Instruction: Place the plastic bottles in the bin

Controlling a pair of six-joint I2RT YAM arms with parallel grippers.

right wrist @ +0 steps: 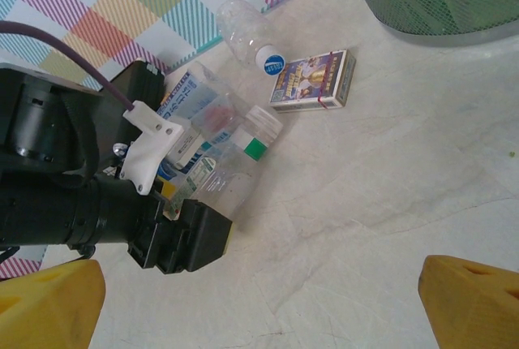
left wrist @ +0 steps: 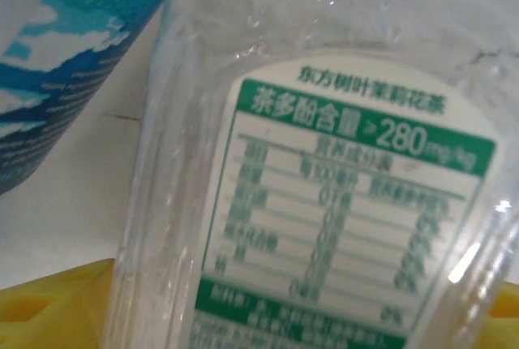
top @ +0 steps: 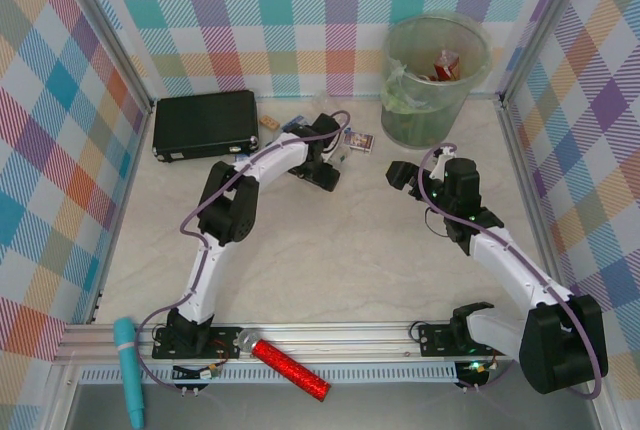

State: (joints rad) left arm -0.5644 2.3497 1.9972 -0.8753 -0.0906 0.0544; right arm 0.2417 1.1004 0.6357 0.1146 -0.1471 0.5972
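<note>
Left wrist view: clear bottle, green label reading "280mg"; cannot tell if left pincer grips; right pincer released.

white-black arms, purple cables, yellow jaws

The bench is a pale cream, faintly marbled slab walled by plaid panels. At its far left lies a flat black rectangular case, with a small tan scrap just beside its right end. At the far right stands a tall round translucent greenish-grey plastic bin. Near its foot a small flat printed box lies face up. A clear plastic bottle with a blue cap lies on its side, its cap just beside the box's corner. A bunch of clear labelled plastic bottles lies left of the box. Along the near aluminium rail rest a red glittery cylinder and a teal pen-shaped stick.
</note>
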